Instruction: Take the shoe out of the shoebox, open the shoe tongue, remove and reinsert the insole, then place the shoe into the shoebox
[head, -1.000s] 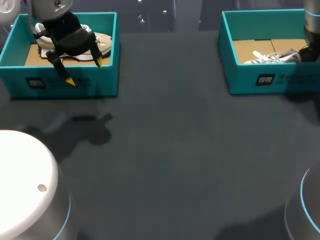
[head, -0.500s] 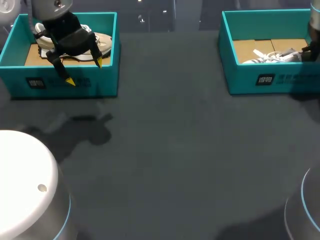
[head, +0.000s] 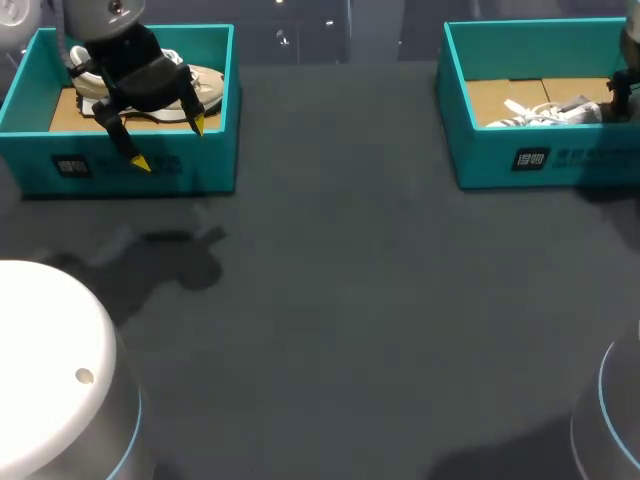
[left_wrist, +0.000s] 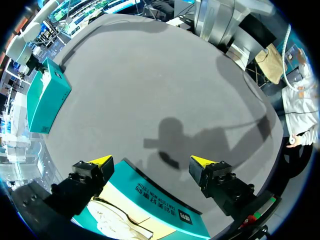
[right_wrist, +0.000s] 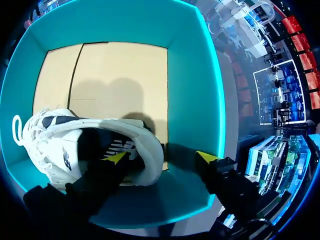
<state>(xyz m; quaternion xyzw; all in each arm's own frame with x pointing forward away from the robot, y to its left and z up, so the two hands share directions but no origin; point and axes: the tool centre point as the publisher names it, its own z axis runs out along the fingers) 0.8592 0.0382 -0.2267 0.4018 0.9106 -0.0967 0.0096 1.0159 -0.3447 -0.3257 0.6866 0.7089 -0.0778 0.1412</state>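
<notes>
Right arm has slid out toward 3 o'clock in head view and is now mostly cut off. Left hand hasn't moved, spread over left shoebox at 10 o'clock. Right hand is spread over the heel of white shoe, which lies in right shoebox at 2 o'clock. Probably just let go of the shoe and drawing up. The heel is in shadow, so can't tell whether it touches.
</notes>
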